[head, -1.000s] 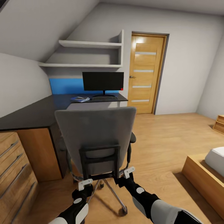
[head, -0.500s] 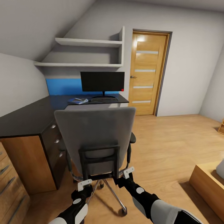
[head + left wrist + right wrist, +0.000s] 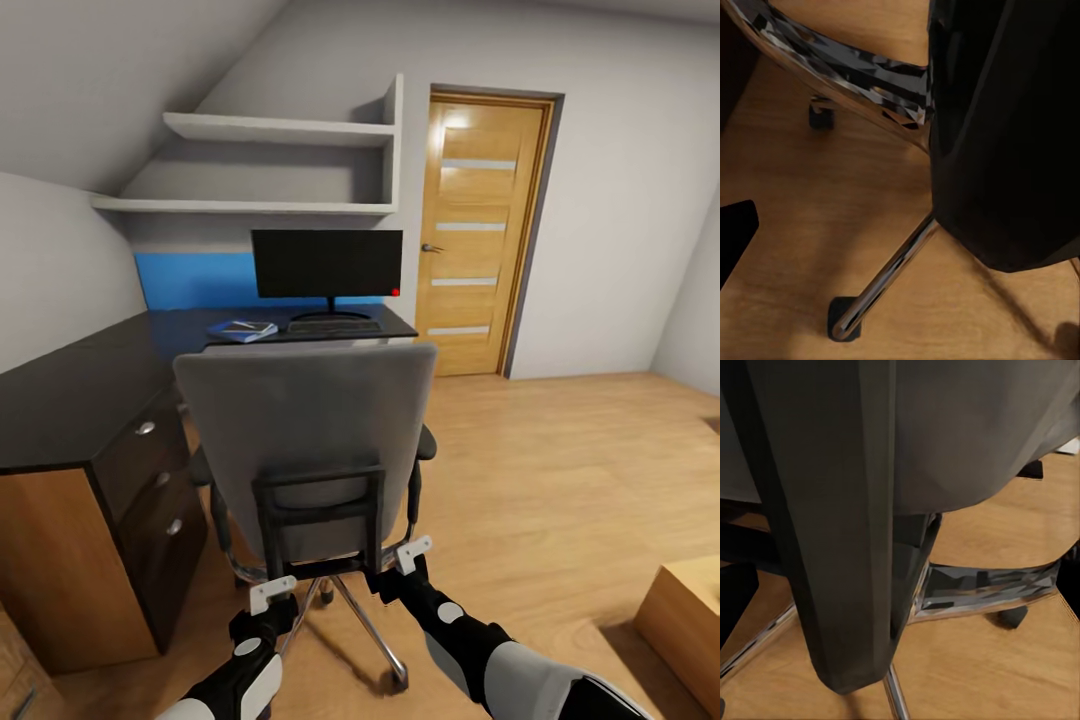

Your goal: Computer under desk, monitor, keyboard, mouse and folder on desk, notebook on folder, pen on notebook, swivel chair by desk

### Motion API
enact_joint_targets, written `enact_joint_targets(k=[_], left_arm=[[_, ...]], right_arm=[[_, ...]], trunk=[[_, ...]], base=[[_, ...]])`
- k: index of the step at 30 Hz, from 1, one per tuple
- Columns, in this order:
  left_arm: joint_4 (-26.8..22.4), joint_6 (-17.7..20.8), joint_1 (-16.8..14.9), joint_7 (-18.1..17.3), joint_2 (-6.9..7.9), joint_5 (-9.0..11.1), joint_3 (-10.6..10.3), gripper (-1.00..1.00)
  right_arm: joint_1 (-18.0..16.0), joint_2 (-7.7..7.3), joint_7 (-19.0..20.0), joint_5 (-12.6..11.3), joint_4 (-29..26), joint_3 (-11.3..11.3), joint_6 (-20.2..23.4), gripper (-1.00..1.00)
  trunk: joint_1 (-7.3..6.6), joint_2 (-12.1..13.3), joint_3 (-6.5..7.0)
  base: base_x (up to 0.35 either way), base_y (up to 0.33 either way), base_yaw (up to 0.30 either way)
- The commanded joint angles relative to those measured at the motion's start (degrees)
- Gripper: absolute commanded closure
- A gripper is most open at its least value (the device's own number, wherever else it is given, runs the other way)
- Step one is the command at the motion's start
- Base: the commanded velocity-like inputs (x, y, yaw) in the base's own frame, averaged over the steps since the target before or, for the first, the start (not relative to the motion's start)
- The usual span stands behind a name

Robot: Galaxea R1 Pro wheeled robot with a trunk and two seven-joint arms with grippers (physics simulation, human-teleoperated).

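Note:
The grey swivel chair (image 3: 305,440) stands right in front of me, its back toward me, its chrome base (image 3: 881,281) on the wood floor. My left gripper (image 3: 283,602) and right gripper (image 3: 388,580) are at the two lower corners of its black back frame (image 3: 832,532), shut on it. Beyond the chair, the black-topped desk (image 3: 70,400) carries the monitor (image 3: 327,263) and the keyboard (image 3: 334,326). The blue folder (image 3: 243,331) lies left of the keyboard with the pale notebook on it. Pen and mouse are too small to make out. The computer is out of view.
The desk's drawer unit (image 3: 150,480) stands close on the chair's left. A wooden door (image 3: 482,230) is at the back right, and wall shelves (image 3: 280,130) hang over the desk. A light-wood corner (image 3: 690,610) sits at lower right. Wood floor lies to the right.
The view has moved forward: the desk and drawer unit now sit nearer, the left cabinet and right bed slid out. Chair and grippers kept their place in view, moving with me.

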Motion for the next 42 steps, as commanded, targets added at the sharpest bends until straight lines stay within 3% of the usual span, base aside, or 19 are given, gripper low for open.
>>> enact_joint_targets(k=[1,42], left_arm=[[-0.03,-0.38,-0.07,0.66,0.09,0.03,0.35,-1.00],[-0.02,-0.38,-0.07,0.68,0.16,0.03,0.35,-1.00]], right_arm=[[-0.09,-0.13,-0.05,-1.44,0.12,-2.03,-0.27,-1.00],[-0.09,-0.13,0.02,-1.44,0.08,-2.03,-0.28,-1.00]], trunk=[[0.02,-0.02,-0.04],[0.02,-0.02,-0.04]], base=[[0.321,-0.067,0.000],[0.322,-0.044,0.029]])
